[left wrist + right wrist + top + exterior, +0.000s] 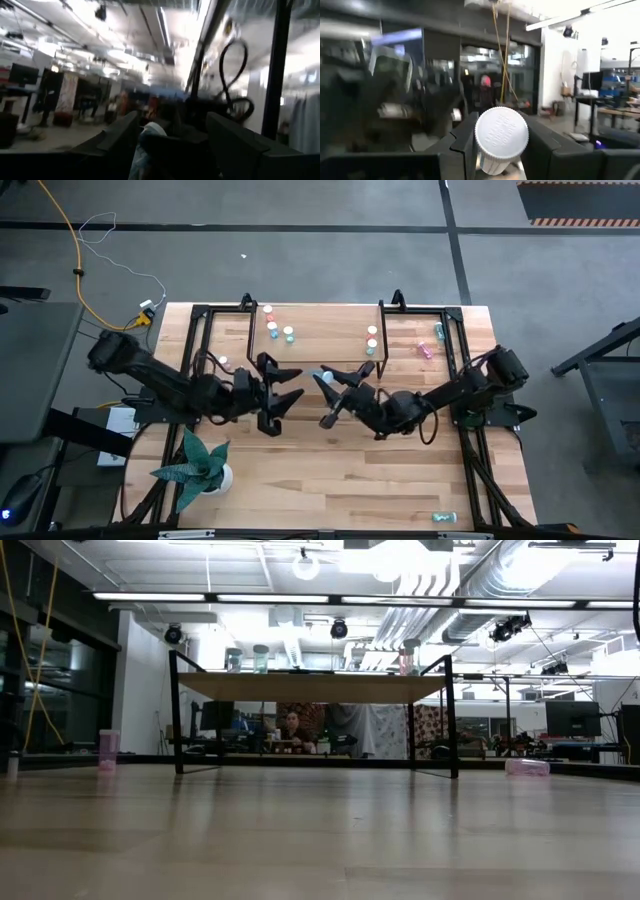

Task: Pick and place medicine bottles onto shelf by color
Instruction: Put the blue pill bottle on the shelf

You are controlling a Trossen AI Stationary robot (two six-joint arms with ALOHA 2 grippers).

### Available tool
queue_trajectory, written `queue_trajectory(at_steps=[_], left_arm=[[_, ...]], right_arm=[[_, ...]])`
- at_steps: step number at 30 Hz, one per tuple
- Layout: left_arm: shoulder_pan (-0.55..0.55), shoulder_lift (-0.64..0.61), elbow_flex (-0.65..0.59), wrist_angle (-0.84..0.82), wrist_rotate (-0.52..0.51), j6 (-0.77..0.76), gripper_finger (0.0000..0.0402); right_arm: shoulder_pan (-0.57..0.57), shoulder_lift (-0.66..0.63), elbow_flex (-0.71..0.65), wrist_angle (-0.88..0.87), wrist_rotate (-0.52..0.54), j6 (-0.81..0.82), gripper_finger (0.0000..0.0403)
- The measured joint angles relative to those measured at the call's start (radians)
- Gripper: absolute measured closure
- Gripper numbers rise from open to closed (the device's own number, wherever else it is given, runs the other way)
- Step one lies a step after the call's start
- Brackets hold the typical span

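My right gripper [327, 381] hangs over the table's middle, above the low view's field, shut on a small white-capped medicine bottle [501, 135]. The bottle looks teal in the high view [320, 374]. My left gripper [298, 385] is open and faces it from the table's left. A short gap separates its fingertips from the bottle [150, 134]. The shelf [310, 687] stands at the far side on thin black legs. Several bottles stand on its top [272, 328] [372, 337]. My right gripper pinches the medicine bottle between its two fingers [462, 137], just below the white cap [501, 131]. The cap end points back toward the wrist, away from my left gripper. The fingers come roughly level from the table's right. The bottle is lifted clear of the table.
A pink bottle [224, 363] stands on the table by the shelf's left legs. A pink bottle [424, 350] and a teal one [438, 330] lie near its right end. Another teal bottle [443, 517] lies at the near right edge. A potted plant [205, 465] sits near left.
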Motion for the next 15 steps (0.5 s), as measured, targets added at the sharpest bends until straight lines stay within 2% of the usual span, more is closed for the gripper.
queue_trajectory(at_steps=[4,9,15], left_arm=[[-0.003,-0.14,0.0,-0.315,0.01,-0.02,0.0179],[-0.021,-0.282,0.0,-0.644,0.008,-0.057,0.0179],[-0.062,-0.341,-0.001,-0.821,0.008,-0.079,0.0179]], right_arm=[[0.0,-0.045,0.0,-0.204,0.067,0.058,0.0296],[-0.025,-0.106,0.0,-0.52,0.115,0.246,0.0296],[-0.102,-0.136,0.0,-0.866,0.079,0.545,0.0296]])
